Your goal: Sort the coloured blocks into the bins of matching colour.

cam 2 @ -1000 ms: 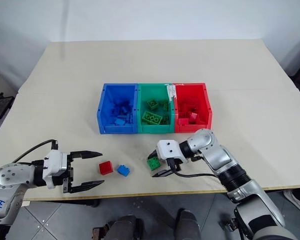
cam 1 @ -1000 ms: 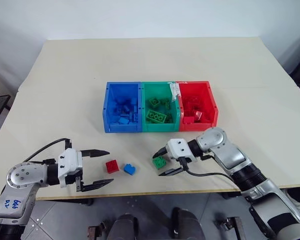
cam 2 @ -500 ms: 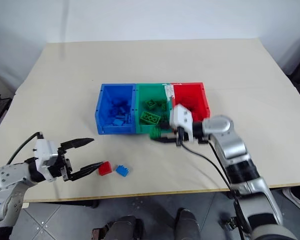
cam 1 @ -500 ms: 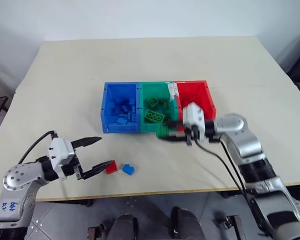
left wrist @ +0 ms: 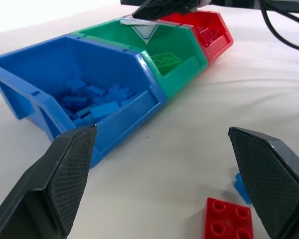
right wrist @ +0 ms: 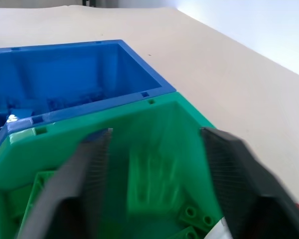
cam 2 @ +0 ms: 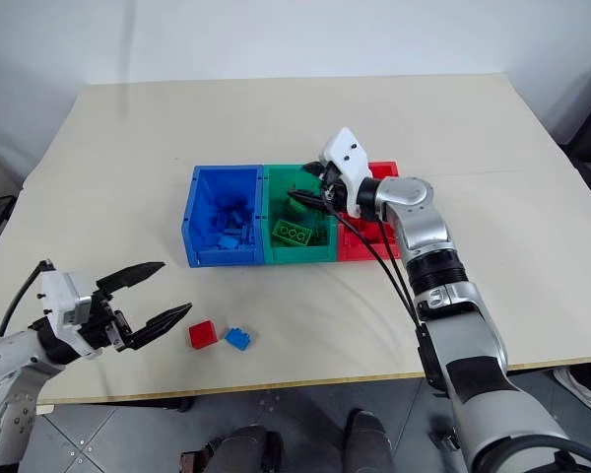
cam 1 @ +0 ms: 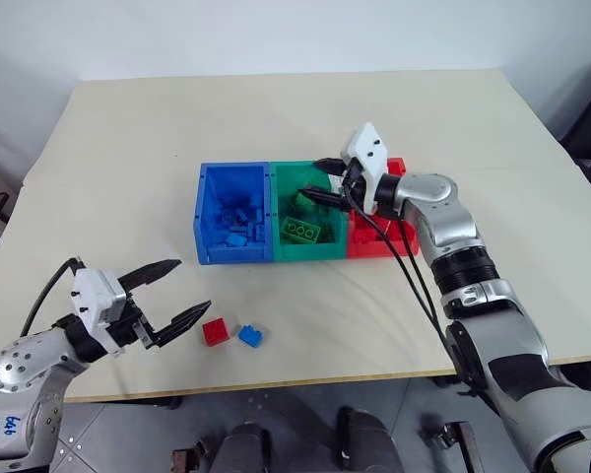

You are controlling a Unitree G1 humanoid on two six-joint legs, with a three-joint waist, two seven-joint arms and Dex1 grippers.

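Note:
The bins stand joined in a row at mid-table: blue [cam 1: 234,253], green [cam 1: 311,250] and red [cam 1: 377,246], each with several matching blocks inside. My right gripper [cam 1: 317,178] hovers level over the green bin, open. In the right wrist view a blurred green block [right wrist: 152,172] shows loose between its fingers [right wrist: 87,184], above the bin's floor. My left gripper [cam 1: 180,293] is open and empty near the table's front left. Just to its right a red block [cam 1: 216,332] and a blue block [cam 1: 251,335] lie on the table.
The beige table [cam 1: 276,118] has bare room behind and to both sides of the bins. Black cables [cam 1: 414,286] hang from my right arm over the table in front of the red bin. The front edge [cam 1: 305,379] runs close in front of the loose blocks.
My right gripper rose from the table's front with the green block, swung over the green bin and opened. The left gripper stayed open, turning slightly towards the bins. The camera view shifted.

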